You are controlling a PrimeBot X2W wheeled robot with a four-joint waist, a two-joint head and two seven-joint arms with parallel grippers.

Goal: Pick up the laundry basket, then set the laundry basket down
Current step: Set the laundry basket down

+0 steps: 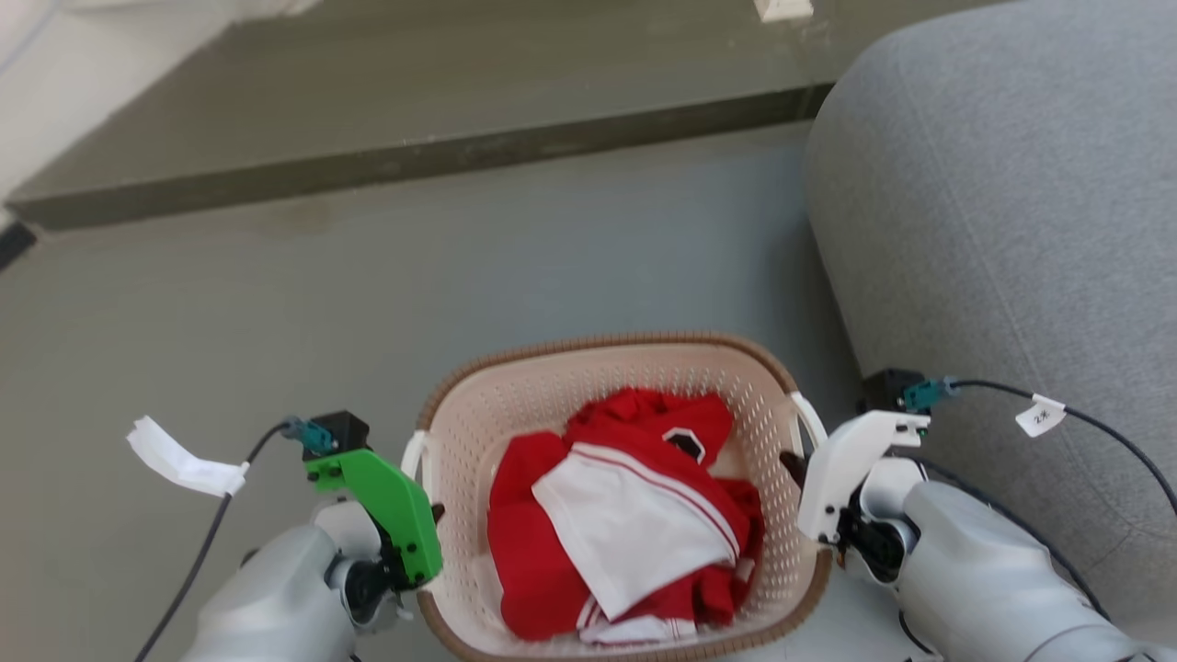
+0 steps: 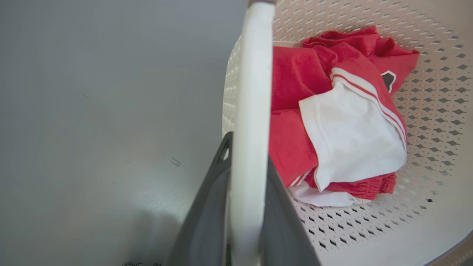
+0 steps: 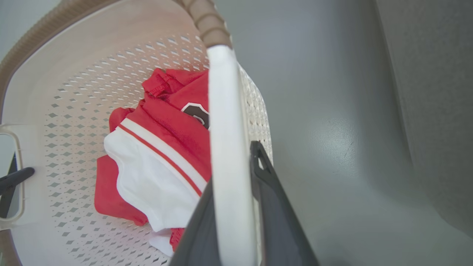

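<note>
The laundry basket [image 1: 607,346] is cream and perforated with a brown woven rim, and it sits low in the middle of the head view. Red and white clothes [image 1: 625,515] lie inside it. My left gripper [image 1: 432,511], under a green cover, is shut on the basket's left white handle [image 2: 251,92], which runs between its dark fingers [image 2: 207,207]. On the other side my right gripper [image 1: 793,465], under a white cover, is shut on the right white handle [image 3: 225,129]. I cannot tell whether the basket's base touches the floor.
A grey upholstered sofa [image 1: 1011,230] stands close to the basket's right side and my right arm. An olive raised step [image 1: 414,110] crosses the back. Grey floor [image 1: 276,303] lies open ahead and to the left. Tagged cables [image 1: 179,460] hang from both wrists.
</note>
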